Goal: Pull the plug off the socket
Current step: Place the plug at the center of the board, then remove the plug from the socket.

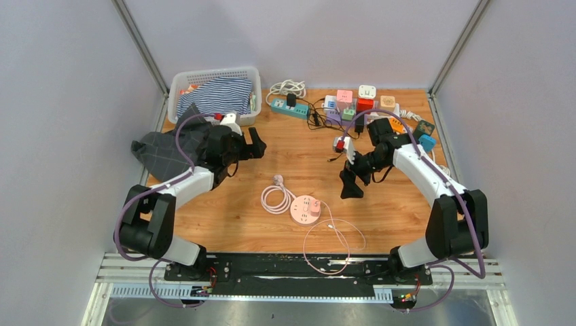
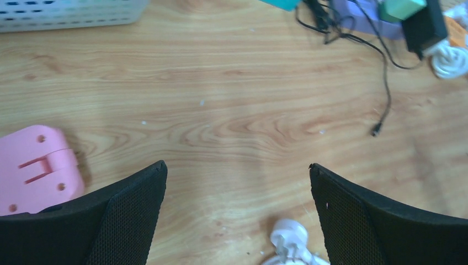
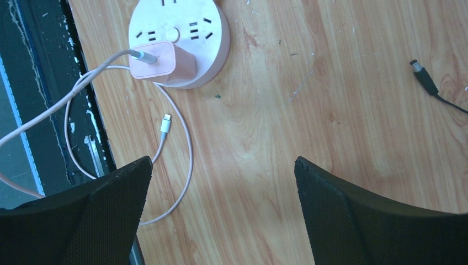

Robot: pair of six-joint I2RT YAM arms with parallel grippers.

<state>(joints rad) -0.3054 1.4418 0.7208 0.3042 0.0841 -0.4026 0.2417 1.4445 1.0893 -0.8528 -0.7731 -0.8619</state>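
A round pink-and-white socket (image 1: 302,212) (image 3: 212,25) lies on the wooden table near the front middle. A pink plug block (image 1: 314,206) (image 3: 163,62) sits pushed into it, and its thin pink cable (image 3: 185,165) loops toward the front edge. My right gripper (image 1: 350,171) (image 3: 223,162) hangs open to the right of the socket, over bare wood. My left gripper (image 1: 253,146) (image 2: 237,167) is open too, further back and left, holding nothing. A white plug (image 2: 288,236) on a coiled white cord (image 1: 275,199) lies just below its fingers.
A white basket (image 1: 178,83) of striped cloth stands at the back left, with a dark cloth (image 1: 163,155) beside it. A teal power strip (image 1: 289,107) and several coloured socket cubes (image 1: 356,102) line the back. A loose black cable end (image 3: 422,72) lies nearby. A pink plastic piece (image 2: 33,168) lies at the left.
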